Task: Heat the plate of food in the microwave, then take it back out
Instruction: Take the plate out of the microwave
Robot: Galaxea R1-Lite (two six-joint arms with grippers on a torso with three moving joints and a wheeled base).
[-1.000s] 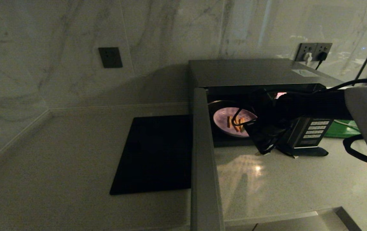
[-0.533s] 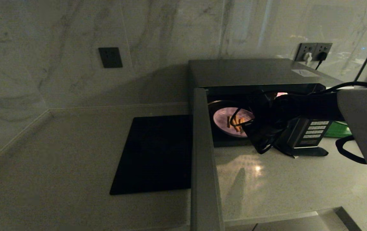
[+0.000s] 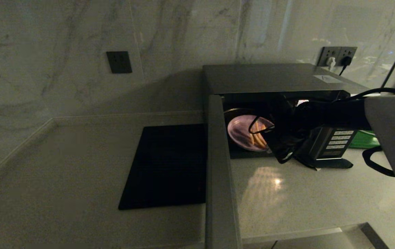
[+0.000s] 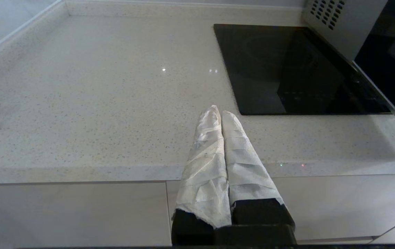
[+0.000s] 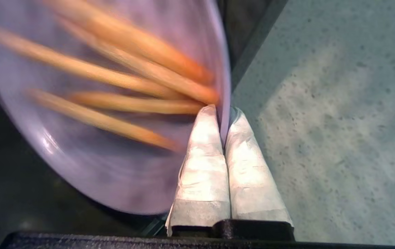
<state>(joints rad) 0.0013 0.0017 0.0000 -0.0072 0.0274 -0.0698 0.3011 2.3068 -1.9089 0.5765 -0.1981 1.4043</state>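
The microwave (image 3: 270, 77) stands at the back right of the counter with its door (image 3: 218, 166) swung open toward me. Inside its lit cavity sits the lavender plate of food (image 3: 244, 133) (image 5: 90, 131), tilted, with several orange sticks on it. My right gripper (image 5: 222, 111) is shut on the plate's near rim, one finger above and one below; in the head view the black right arm (image 3: 321, 117) hides the grip. My left gripper (image 4: 217, 111) hangs shut and empty over the counter's front edge, left of the microwave.
A flat black glass square (image 3: 166, 166) (image 4: 287, 69) lies on the counter left of the open door. The microwave's button panel (image 3: 337, 140) is behind the right arm, and a green board (image 3: 366, 140) lies beyond it. A wall socket (image 3: 337, 55) holds the plugs.
The right gripper has tipped the plate inside the cavity; the plate shifted slightly left and the sticks slid and blur. The left arm has not moved.
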